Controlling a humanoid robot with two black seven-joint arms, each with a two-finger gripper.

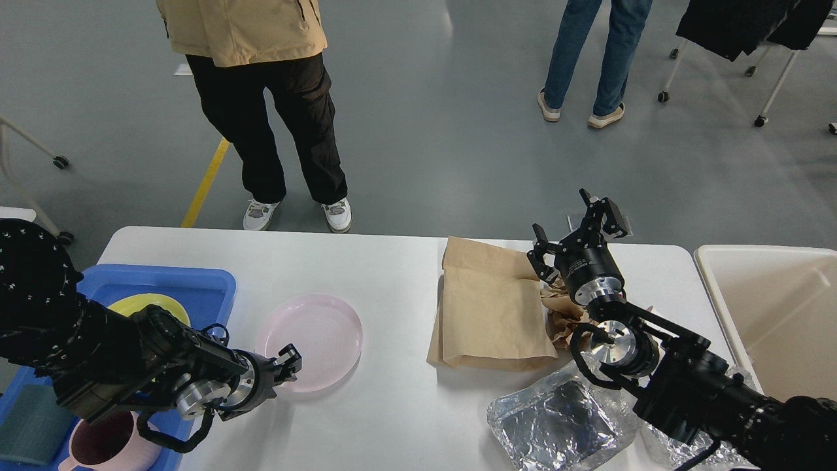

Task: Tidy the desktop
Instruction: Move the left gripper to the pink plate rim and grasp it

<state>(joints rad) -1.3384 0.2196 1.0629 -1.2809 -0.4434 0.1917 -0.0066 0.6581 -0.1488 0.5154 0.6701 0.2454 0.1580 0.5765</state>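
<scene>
Now at plate rim | left tool [290, 362] grip unreadable, touching pink plate [308, 341] on counter [392, 288] | right tool [575, 229] spread, idle | pinch rim squarely, lift level toward blue tray [196, 288]

We are in a lab or test hall: a bare grey floor [444, 118] with a yellow line [206, 183], wheeled chair legs [778, 91], and people standing [261, 104] watching.
</scene>
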